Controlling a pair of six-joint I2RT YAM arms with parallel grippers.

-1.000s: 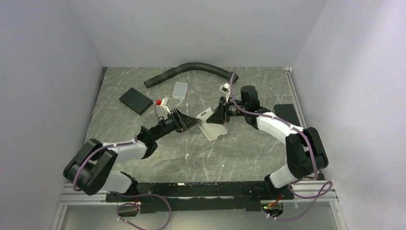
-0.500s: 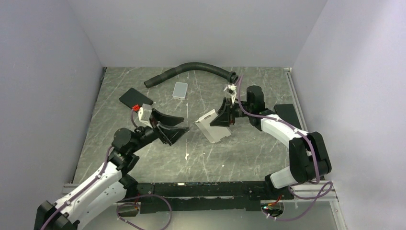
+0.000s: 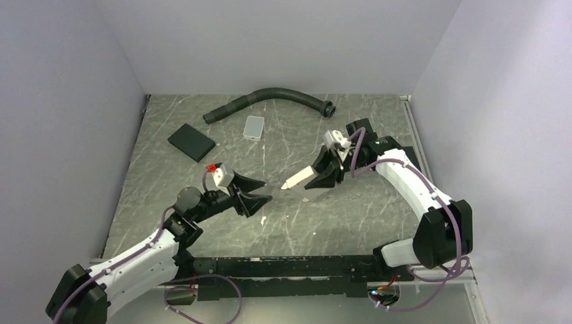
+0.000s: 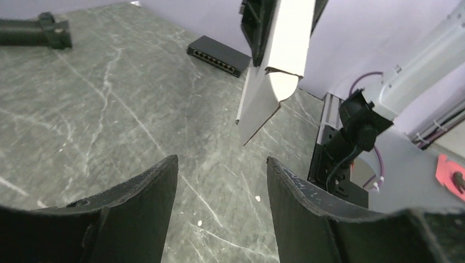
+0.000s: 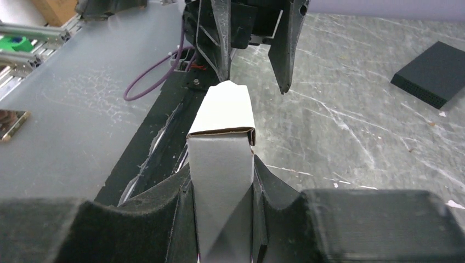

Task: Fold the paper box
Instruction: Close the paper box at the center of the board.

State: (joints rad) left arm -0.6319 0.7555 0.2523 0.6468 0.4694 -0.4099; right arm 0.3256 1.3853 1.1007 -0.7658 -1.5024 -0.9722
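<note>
The paper box is a slim white carton held off the table, its tapered open end aimed left. My right gripper is shut on its right end. In the right wrist view the paper box runs out between the fingers of that gripper, end flap folded to a point. My left gripper is open and empty a short gap left of the box tip. The left wrist view shows the open left gripper over bare table, with the paper box ahead and above.
A black flat pad and a light grey tile lie at the back left, with a black hose curving along the back. A black device sits by the right wall. The frame rail runs along the near edge.
My left gripper has drawn back toward the near left, away from the box. My right gripper has turned and lifted the box so its tip points left.
</note>
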